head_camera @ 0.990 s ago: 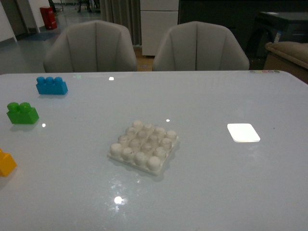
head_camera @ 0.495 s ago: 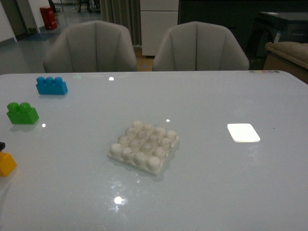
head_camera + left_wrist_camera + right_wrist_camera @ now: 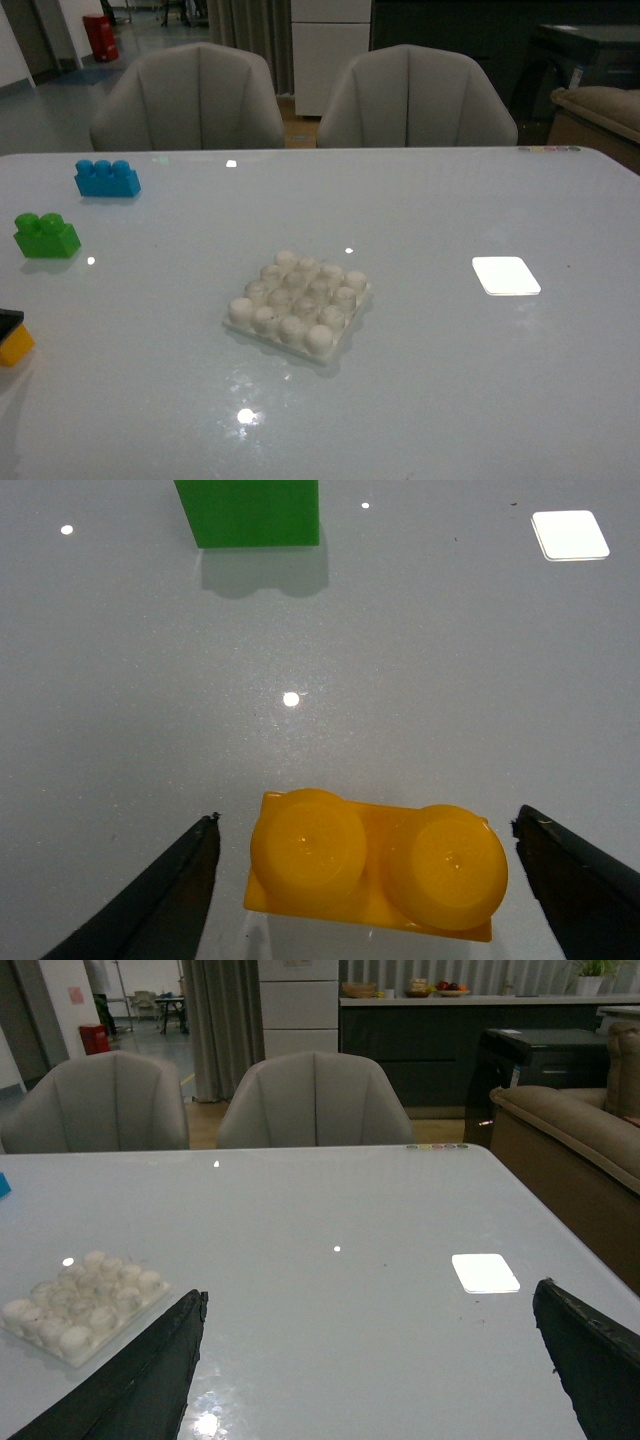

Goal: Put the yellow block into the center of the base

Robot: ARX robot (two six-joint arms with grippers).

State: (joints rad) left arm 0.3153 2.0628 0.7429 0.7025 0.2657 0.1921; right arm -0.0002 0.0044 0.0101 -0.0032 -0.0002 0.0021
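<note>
Newly edged into the front view since a moment ago, the left claw [image 3: 365, 820] gapes wide astride the yellow block [image 3: 375, 865], fingers clear of it, at the surface [image 3: 450, 380]'s left edge where the frame cuts the block, well apart from the central base [image 3: 297, 305]; the right claw [image 3: 370, 1290] hangs open, empty.

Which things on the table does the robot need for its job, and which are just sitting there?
Needed for the job:
yellow block, lying inside the open left gripper
base, the white plate with studs

Just lying about:
green brick
blue brick
flat white patch
</note>
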